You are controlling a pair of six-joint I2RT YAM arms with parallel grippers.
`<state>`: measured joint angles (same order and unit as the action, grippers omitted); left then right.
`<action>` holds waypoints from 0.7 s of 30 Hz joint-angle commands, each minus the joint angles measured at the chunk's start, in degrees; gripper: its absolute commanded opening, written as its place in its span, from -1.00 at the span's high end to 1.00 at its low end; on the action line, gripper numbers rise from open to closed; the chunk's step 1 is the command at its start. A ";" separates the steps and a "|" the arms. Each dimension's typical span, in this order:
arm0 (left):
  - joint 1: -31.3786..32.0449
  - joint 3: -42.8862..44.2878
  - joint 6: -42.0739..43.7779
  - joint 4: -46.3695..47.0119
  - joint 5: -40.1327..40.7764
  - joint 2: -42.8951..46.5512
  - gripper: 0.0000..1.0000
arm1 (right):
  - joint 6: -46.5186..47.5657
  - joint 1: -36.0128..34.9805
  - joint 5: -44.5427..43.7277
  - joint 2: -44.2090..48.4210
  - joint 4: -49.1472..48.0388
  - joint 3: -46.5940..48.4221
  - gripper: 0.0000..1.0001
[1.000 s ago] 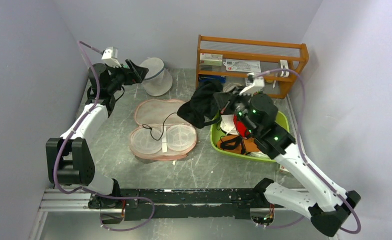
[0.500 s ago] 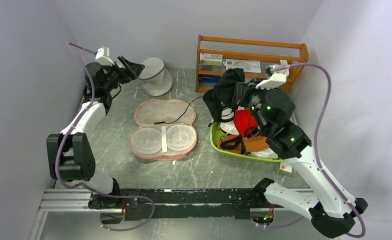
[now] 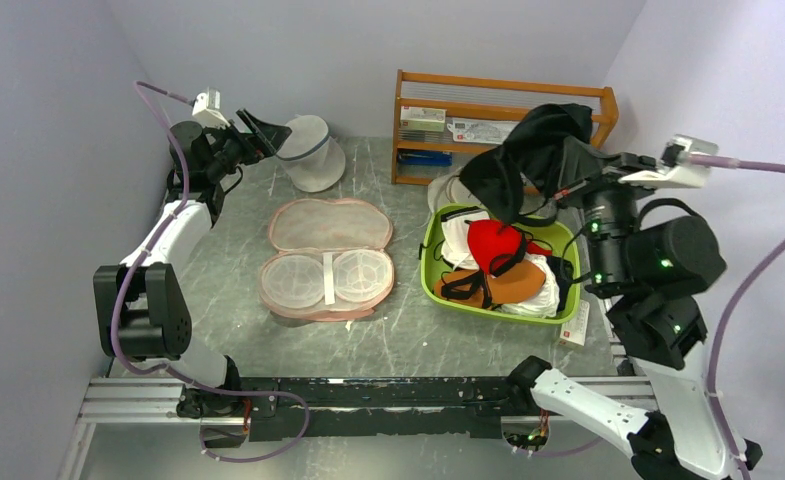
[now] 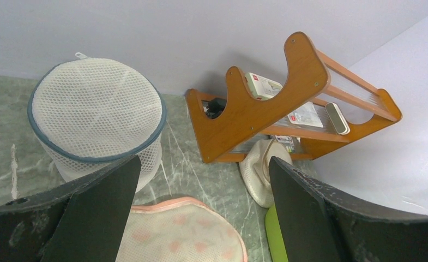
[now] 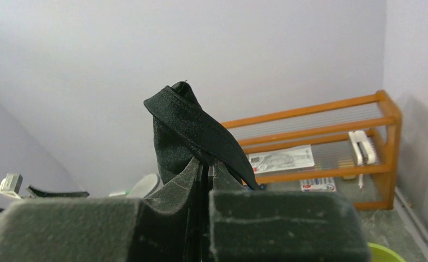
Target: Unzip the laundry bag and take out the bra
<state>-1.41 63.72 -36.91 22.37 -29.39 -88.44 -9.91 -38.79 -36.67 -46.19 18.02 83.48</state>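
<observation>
At the worktop's far left corner the left gripper [image 3: 264, 135] stands wide open and empty, the laundry bag [image 3: 328, 256] lies unzipped mid-worktop, and the right gripper [image 5: 206, 164] pinches the bra [image 3: 534, 150] above the green tub [image 3: 429, 272] near the right edge.

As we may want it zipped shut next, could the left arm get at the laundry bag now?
Probably yes: the left gripper is open and empty, and the laundry bag lies flat nearby with nothing on it. The right gripper holds the bra away near the green bin.
</observation>
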 commanded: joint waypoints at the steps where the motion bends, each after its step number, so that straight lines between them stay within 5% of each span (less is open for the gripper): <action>1: -0.17 2.55 -1.12 0.03 -1.45 -0.38 -1.00 | 4.84 0.28 -4.04 1.47 -1.27 2.87 1.00; 21: -0.17 1.88 -1.34 0.68 -0.56 -0.26 -1.00 | 9.25 -0.28 -10.33 5.98 -0.92 3.79 1.00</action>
<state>-1.41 64.23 -37.65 21.52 -29.45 -88.62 -1.98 -38.81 -45.28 -40.60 17.43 87.07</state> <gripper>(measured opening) 0.996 0.017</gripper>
